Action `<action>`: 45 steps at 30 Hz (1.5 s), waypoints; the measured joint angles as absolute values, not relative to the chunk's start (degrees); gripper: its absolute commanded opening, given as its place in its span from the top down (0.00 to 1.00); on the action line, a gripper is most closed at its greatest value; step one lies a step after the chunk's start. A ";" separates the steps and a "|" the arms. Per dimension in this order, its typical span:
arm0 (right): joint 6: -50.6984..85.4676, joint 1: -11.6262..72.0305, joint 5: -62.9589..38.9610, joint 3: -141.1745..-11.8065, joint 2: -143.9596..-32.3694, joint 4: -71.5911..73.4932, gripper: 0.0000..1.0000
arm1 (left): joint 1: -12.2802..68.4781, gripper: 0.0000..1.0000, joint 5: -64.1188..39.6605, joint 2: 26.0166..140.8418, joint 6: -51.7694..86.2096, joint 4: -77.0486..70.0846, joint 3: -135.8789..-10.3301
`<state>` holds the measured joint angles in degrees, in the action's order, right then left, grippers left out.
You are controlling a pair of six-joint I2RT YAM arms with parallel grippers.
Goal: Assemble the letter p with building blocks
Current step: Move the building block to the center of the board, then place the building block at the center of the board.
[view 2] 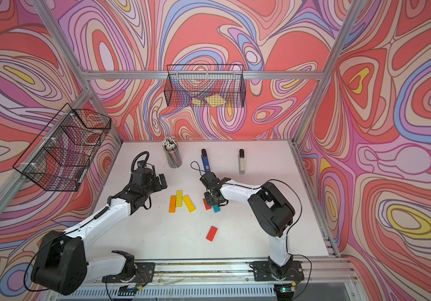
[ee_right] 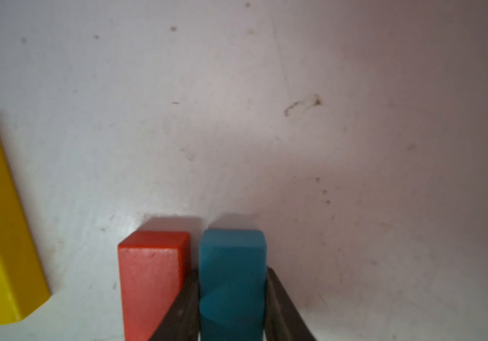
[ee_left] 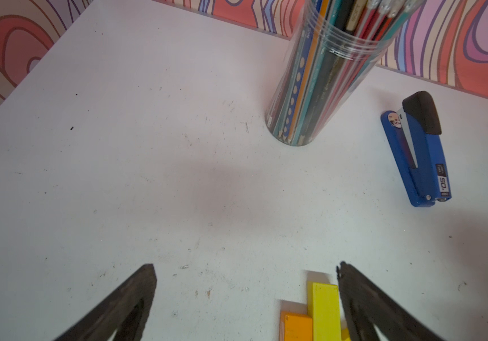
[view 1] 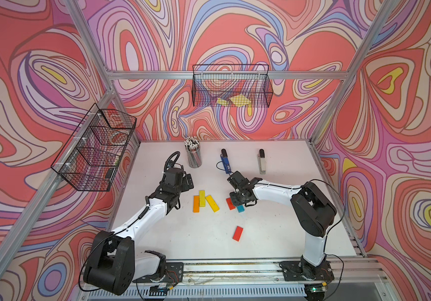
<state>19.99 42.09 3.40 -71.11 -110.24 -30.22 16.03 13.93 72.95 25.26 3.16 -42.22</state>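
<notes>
- left hand (ee_left: 245,268): spread wide, holds nothing, hovers over the left-middle of the worktop (view 1: 287,234). Its fingertips point toward the far edge. Looks parked so the other arm can work.
- pencil cup (view 1: 193,154): upright near the far edge, left of centre. Clutter, not part of the task.
- orange block (view 1: 196,203), straight yellow block (view 1: 202,198), slanted yellow block (view 1: 212,203): flat on the middle of the worktop. Orange and straight yellow lie side by side and touch; the slanted one fans off to the right and meets them at its far end. A loose heap, not laid out.
- near red block (view 1: 229,204): flat, right of the yellows, close alongside the light blue block (ee_right: 232,265); whether they touch I cannot tell.
- right hand (ee_right: 231,274): pinching the light blue block by its long sides, one finger wedged into the gap against the red. A narrow grip, probably so that only the blue one gets taken. The block looks to be down on the worktop; lift not clear.
- loose red block (view 1: 238,233): alone, toward the front edge, well apart from the rest.
- blue stapler (view 1: 225,164), beige stapler (view 1: 262,163): near the far edge, right of the cup. Distractors.
- letter p: nothing assembled yet. Judged step: picking up blue for the top bar.
</notes>
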 measured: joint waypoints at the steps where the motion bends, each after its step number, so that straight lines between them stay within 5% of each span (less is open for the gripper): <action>1: 19.14 42.87 2.61 -71.79 -110.67 -30.13 0.64 | 16.03 0.01 14.04 72.95 25.15 3.16 -42.19; 9: 14.35 48.10 -1.85 -77.21 -114.26 -30.55 0.64 | 16.03 0.01 15.40 72.88 24.84 3.20 -41.25; 17: 7.53 44.05 0.23 -79.96 -115.31 -34.39 0.65 | 16.03 0.01 15.70 71.79 24.64 3.20 -40.82; 24: -8.16 36.34 -1.08 -84.36 -115.42 -35.97 0.64 | 16.03 0.01 14.96 71.57 24.67 2.57 -40.84; 45: -52.31 36.75 -4.78 -90.52 -121.91 -36.91 0.61 | 16.03 0.01 11.97 72.79 25.15 0.14 -41.50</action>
